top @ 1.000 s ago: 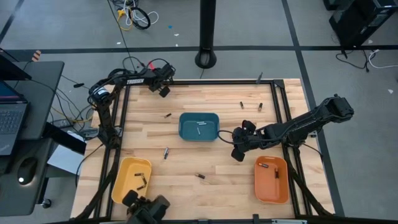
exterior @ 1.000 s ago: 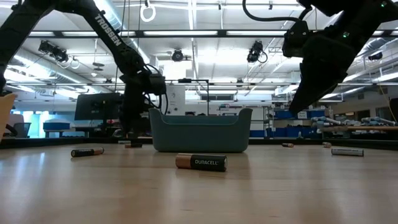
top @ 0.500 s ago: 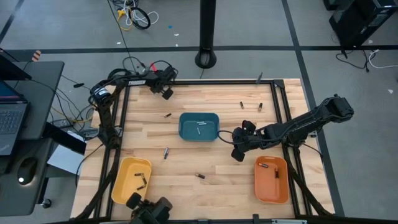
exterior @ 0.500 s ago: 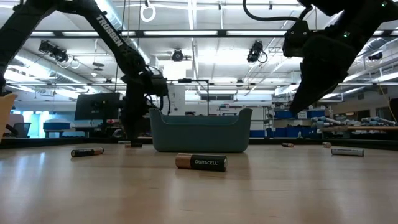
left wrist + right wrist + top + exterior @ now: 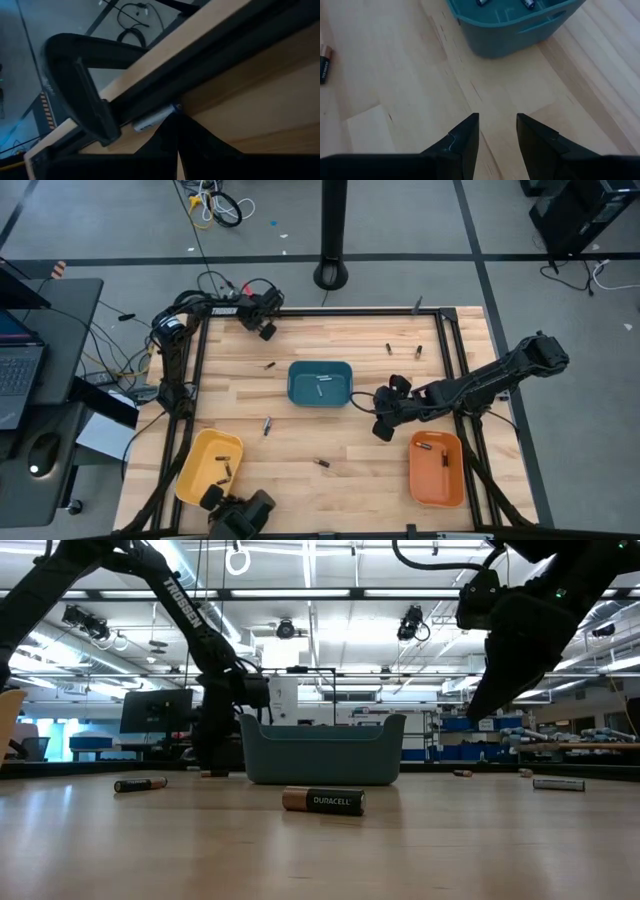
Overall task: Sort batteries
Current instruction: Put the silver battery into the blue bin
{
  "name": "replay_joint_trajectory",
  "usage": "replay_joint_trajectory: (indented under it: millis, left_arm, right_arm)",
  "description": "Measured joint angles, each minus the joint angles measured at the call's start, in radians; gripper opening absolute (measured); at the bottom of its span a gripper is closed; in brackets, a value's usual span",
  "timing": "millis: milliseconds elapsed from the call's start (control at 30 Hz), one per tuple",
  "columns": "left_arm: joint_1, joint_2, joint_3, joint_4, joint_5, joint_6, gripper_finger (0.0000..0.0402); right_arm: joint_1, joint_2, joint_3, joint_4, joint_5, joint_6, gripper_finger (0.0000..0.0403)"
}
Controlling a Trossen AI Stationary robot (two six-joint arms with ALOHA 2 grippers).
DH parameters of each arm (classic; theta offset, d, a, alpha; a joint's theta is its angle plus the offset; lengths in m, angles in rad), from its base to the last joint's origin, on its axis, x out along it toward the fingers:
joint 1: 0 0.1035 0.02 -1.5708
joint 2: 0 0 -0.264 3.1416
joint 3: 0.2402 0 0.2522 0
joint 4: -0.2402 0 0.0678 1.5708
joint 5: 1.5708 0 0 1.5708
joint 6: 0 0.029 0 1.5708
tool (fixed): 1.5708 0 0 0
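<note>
I have the right claw (image 5: 495,131) hanging empty above bare counter (image 5: 395,75), its jaws standing apart with nothing between them. Just ahead of it sits the teal tray (image 5: 520,30), already carrying a couple of batteries, and one loose copper-ended battery (image 5: 324,62) lies off to the claw's side. In the high view this claw (image 5: 384,420) sits between the teal tray (image 5: 320,383) and the orange tray (image 5: 437,470), which holds a cell or two.

Farther out, my left claw (image 5: 175,145) is closed tight at the far counter edge, its tips right against a pale battery (image 5: 152,117) lodged along the black frame rail (image 5: 200,75). I can't tell whether the cell is actually pinched or only touched. From above, that claw (image 5: 265,330) is well apart from every tray, the yellow tray (image 5: 210,470) included.

I judge I'm mid-sort: several cells are still scattered, such as one (image 5: 267,425) toward the yellow tray and one (image 5: 323,464) nearer the front. Next, the left claw needs to work that edge battery free of the rail, while the right one must pick a loose cell and come down over it squarely.
</note>
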Motion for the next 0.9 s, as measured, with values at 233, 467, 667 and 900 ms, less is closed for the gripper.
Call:
replay_joint_trajectory:
  millis: [233, 467, 667, 900]
  left_arm:
    - [-0.012, 0.0, 0.002, -0.012, -0.037, -0.011, 0.0013]
    - [-0.017, -0.002, 0.003, -0.011, -0.072, -0.014, 0.0016]
    - [0.008, -0.002, 0.003, -0.014, -0.068, -0.002, 0.0016]
    - [0.021, -0.006, 0.004, -0.014, 0.007, 0.056, 0.0013]
  right_arm:
    - [0.0, 0.0, 0.0, 0.0, 0.0, 0.001, 0.0142]
    - [0.0, 0.0, 0.0, 0.0, 0.0, 0.001, 0.0142]
    - [0.0, 0.0, 0.0, 0.0, 0.0, 0.001, 0.0142]
    - [0.0, 0.0, 0.0, 0.0, 0.0, 0.001, 0.0142]
